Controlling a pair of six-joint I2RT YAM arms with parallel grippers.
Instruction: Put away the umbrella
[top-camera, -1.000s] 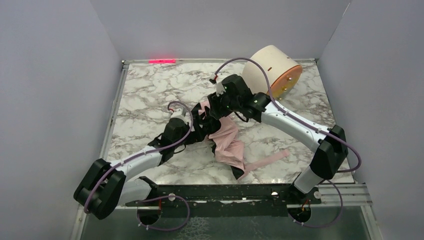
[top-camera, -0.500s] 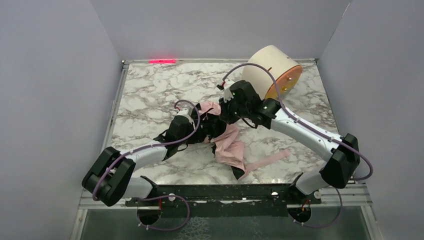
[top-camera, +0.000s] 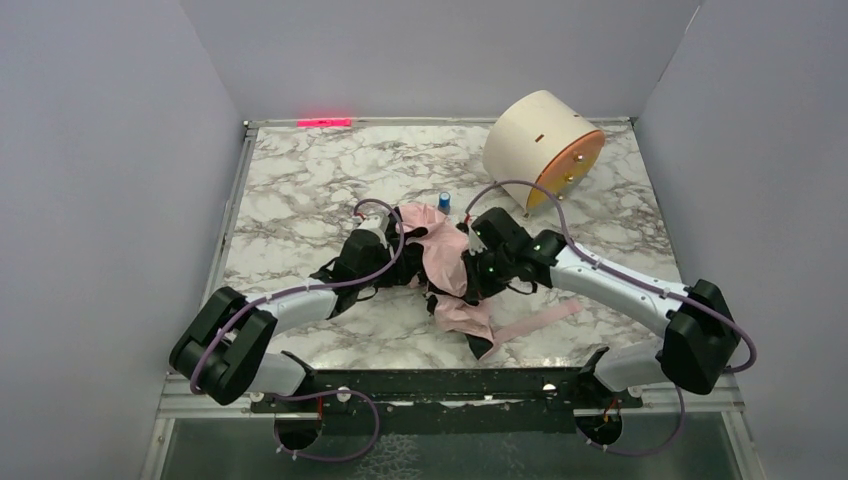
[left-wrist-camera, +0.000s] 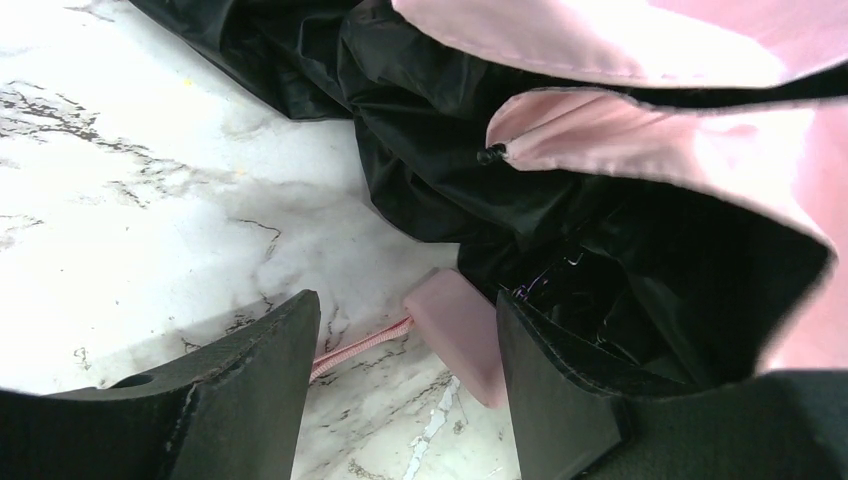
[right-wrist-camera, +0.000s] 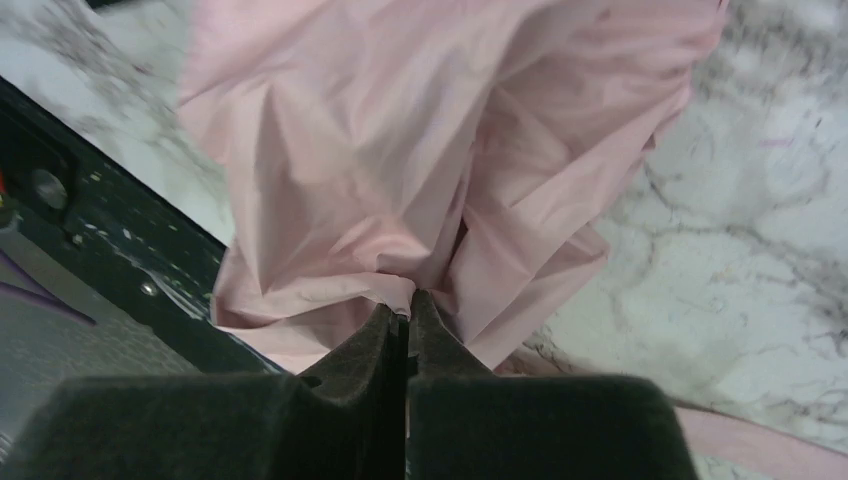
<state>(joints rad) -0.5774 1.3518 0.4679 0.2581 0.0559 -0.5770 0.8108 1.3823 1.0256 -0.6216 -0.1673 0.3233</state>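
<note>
Right arm has swung back from beside the cream drum (top-camera: 530, 140) toward the near edge. The right gripper (right-wrist-camera: 407, 300) has closed, fingers pressed together on a pucker of pink canopy, with folds fanning out beyond the tips. A small blue object (top-camera: 443, 201) on the marble table (top-camera: 300, 180) is now uncovered. The left gripper (left-wrist-camera: 400, 310) has narrowed a little but is still parted. The pink handle (left-wrist-camera: 460, 335) lies in the gap, close against the right finger, and black lining is bunched just past the tips. The umbrella (top-camera: 445, 262) lies collapsed between both wrists. Judgement: the cloth is now pinned, so gathering can begin, but the strap is not yet fastened.
</note>
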